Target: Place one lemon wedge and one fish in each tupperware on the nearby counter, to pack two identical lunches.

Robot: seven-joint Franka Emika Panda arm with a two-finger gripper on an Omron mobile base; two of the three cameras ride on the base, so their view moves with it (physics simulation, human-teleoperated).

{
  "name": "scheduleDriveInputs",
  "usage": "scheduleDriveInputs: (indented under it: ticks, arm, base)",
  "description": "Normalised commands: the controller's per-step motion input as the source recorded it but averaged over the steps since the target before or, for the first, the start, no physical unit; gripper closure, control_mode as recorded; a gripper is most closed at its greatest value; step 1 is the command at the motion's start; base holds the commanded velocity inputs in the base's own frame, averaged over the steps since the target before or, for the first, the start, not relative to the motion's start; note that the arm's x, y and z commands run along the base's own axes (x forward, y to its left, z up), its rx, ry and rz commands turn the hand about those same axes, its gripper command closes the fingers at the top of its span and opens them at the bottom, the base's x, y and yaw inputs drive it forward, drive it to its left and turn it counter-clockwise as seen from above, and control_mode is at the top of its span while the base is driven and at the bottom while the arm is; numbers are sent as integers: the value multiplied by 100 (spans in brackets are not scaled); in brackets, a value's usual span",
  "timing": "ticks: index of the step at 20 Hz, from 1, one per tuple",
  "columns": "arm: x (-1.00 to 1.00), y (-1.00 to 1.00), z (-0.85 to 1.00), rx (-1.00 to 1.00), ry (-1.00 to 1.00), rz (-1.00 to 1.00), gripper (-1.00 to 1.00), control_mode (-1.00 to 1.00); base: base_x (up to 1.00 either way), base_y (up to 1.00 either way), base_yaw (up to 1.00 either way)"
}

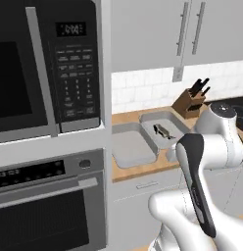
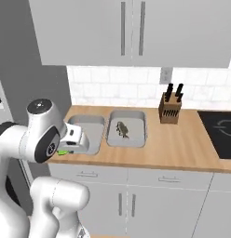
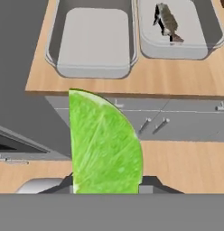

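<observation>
My gripper (image 3: 107, 184) is shut on a bright green lemon wedge (image 3: 104, 142), which covers most of the fingertips in the hand view. From the right base view the gripper (image 2: 66, 149) hangs at the counter's front edge, just left of and in front of the left tupperware (image 2: 89, 132), with a bit of the green lemon wedge (image 2: 64, 152) showing under it. The left tupperware (image 3: 93, 36) holds nothing. A small grey-tan fish (image 3: 167, 21) lies in the right tupperware (image 3: 199, 31); the fish (image 2: 122, 129) and its tupperware (image 2: 138, 135) sit mid-counter.
The wood counter (image 2: 182, 144) runs right to a knife block (image 2: 169, 109) by the tiled wall and a black stovetop (image 2: 220, 128). A microwave (image 1: 45, 63) over an oven (image 1: 50, 206) stands in a tall unit left of the counter. Wall cabinets hang overhead.
</observation>
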Motion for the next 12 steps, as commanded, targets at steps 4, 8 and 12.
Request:
scheduleDriveInputs:
  ticks: [4, 8, 12]
  arm:
    - [0, 0, 0, 0, 0, 0, 100, 100]
    - [25, -22, -1, 4, 2, 3, 100, -100]
    - [100, -75, -8, 10, 4, 6, 100, -100]
  base:
    - [100, -52, 21]
    - [75, -46, 14]
    - [0, 0, 0]
